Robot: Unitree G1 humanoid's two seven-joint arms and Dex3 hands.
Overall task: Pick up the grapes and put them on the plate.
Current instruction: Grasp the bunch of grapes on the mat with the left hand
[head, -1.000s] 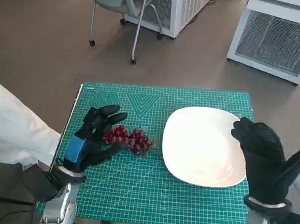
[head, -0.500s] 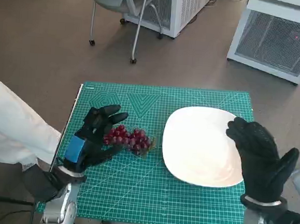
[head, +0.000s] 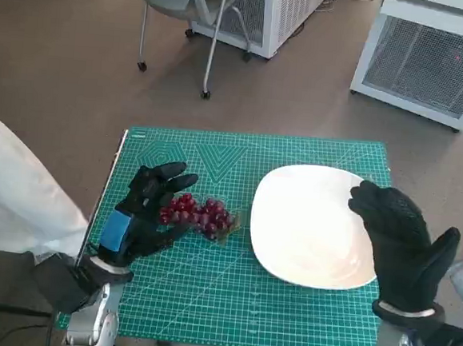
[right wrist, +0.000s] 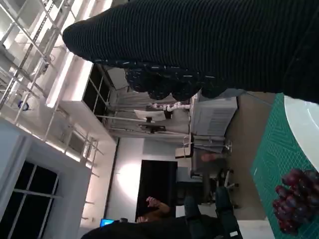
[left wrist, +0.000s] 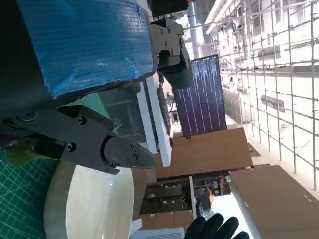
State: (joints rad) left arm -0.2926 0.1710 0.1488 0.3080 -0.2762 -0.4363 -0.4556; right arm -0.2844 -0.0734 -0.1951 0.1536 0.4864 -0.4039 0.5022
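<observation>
Your left hand (head: 142, 214) sits at the lower left of the head frame, its fingers half open above the left end of the grapes (head: 198, 214), not touching the fruit, which lies on the mat (head: 205, 299). In the left wrist frame the blue tape (left wrist: 84, 42) fills the upper left and one black finger (left wrist: 94, 144) points toward the right over the pale plate (left wrist: 94, 204), with the mat showing green at the lower left edge. The grapes lie left of centre in the head frame, just beside the left rim of the plate (head: 262, 239), a small gap of mat between them. Your right hand (head: 398, 246) is at the lower right of the head frame, over the right rim of the plate, its fingers held together and holding nothing; whether it touches the plate you cannot tell. In the right wrist frame the glove (right wrist: 199, 45) forms a dark band across the top, and the grapes (right wrist: 294, 199) show at the lower right on the mat, beside a slice of the plate (right wrist: 304, 124) at the right edge.
</observation>
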